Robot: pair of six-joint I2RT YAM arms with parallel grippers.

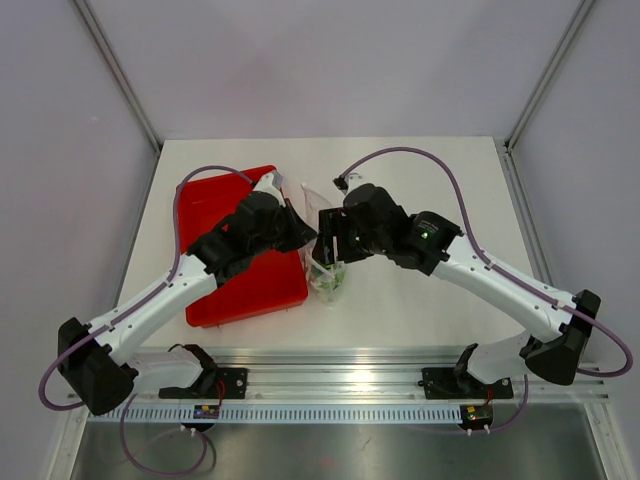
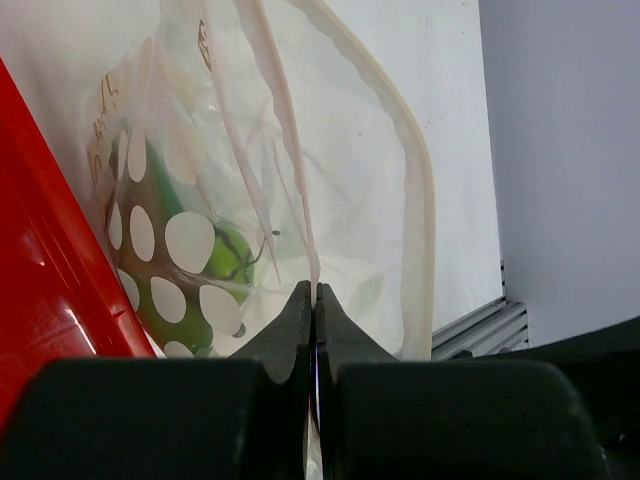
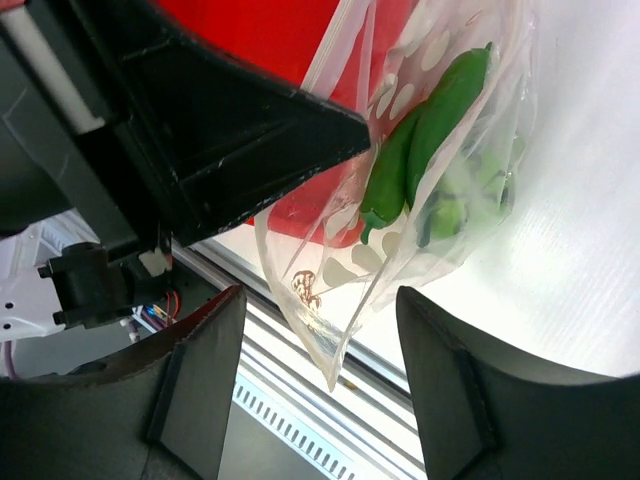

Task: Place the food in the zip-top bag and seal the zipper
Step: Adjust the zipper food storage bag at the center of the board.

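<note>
The zip-top bag (image 1: 328,272), clear with white dots, hangs between the two grippers just above the table. Inside it lie the food items: a lime-green fruit (image 2: 232,256) and two slim dark green pods (image 3: 432,128). My left gripper (image 2: 315,289) is shut on a pale strip at the bag's upper edge. The zipper (image 2: 424,200) curves away to the right, its mouth gaping. My right gripper (image 3: 320,345) is open, with its fingers (image 3: 195,375) on either side of the bag's corner (image 3: 330,362) and not touching it.
A red tray (image 1: 245,285) lies flat left of the bag, under the left arm. The aluminium rail (image 1: 350,380) runs along the table's near edge. The left gripper's black body (image 3: 220,130) fills the right wrist view's upper left.
</note>
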